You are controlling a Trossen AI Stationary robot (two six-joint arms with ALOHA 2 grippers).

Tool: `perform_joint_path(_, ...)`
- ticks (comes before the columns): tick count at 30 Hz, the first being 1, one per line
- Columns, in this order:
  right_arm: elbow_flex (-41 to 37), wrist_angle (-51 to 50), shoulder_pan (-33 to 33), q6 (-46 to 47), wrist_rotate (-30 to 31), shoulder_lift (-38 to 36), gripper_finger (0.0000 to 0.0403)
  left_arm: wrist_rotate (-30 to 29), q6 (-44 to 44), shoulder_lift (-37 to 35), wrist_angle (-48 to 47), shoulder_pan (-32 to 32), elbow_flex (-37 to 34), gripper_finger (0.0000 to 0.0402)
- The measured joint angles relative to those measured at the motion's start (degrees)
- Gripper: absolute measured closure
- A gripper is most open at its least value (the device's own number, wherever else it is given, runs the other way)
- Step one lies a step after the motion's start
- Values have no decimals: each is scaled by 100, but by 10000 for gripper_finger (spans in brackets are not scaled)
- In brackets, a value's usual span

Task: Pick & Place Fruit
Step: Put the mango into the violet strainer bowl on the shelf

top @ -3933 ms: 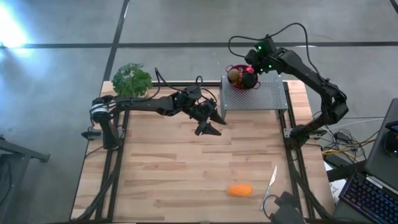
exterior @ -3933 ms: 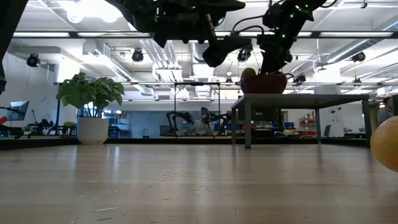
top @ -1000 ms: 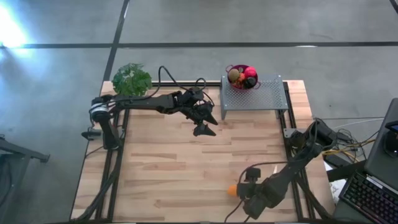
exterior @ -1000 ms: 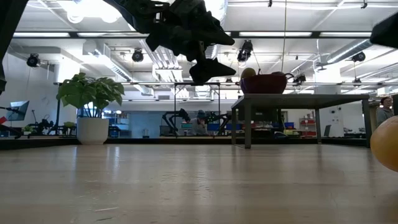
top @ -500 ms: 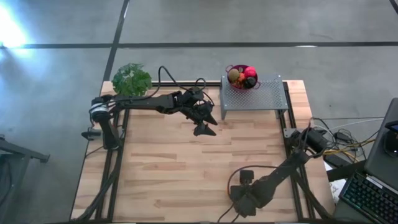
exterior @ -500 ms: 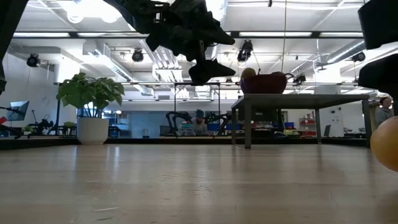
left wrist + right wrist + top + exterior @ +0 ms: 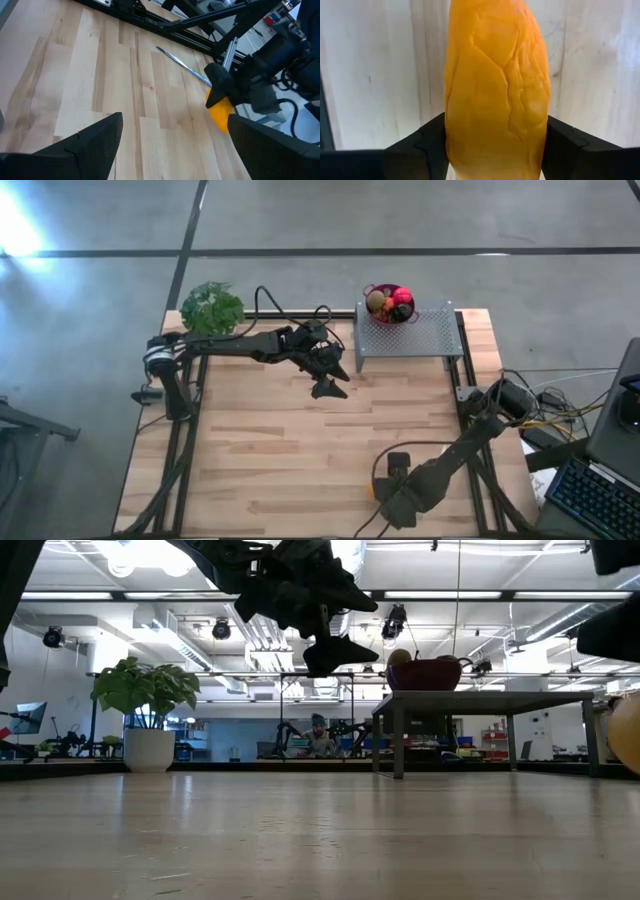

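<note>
The oblong orange piece (image 7: pixel 495 90) is between the fingers of my right gripper (image 7: pixel 393 492) near the table's near edge, right of middle. It also shows in the low view (image 7: pixel 628 735) and in the left wrist view (image 7: pixel 220 111). My left gripper (image 7: pixel 328 386) hangs open and empty above the table's far middle. A red bowl (image 7: pixel 389 303) with other fruit, a brown piece and a pink-red ball among them, stands on the mesh rack (image 7: pixel 412 332) at the far right. My right gripper pinches the orange piece by its two long sides (image 7: pixel 451 135) between its two fingers (image 7: pixel 427 145). The fingers come from above, pointing down, and lie across the piece. In the low view the piece hangs a little above the tabletop.
A green leafy plant (image 7: pixel 212 308) stands at the far left corner. The slim pale knife (image 7: pixel 182 65) lies on the wood just beyond the right gripper. The table's middle and left are bare wood. The rack's legs stand at the far right.
My right gripper has moved far toward the table's near edge and come over the orange piece, covering it in the high view. It has taken hold, and the piece has risen a little off the table in the low view.
</note>
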Motion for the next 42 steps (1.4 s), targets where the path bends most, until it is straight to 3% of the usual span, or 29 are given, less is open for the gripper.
perform_joint_path(11,-3,-1047,-17,259,376,-843,162,0,0,0,-3,0,0,37)
perform_joint_path(18,-9,-1809,-136,314,1181,-1726,180,-2,0,0,-2,-1,0,37)
perform_joint_path(23,-20,-2051,-445,243,1903,-2546,171,-4,10,0,1,0,0,37)
perform_joint_path(29,-28,-2078,-1204,269,2706,-3559,159,-2,40,0,10,0,0,37)
perform_joint_path(37,31,-1944,-2627,89,2722,-4588,176,-4,48,0,17,0,0,37)
perform_joint_path(42,189,-1691,-3602,-77,2455,-4924,163,-4,117,0,19,0,0,37)
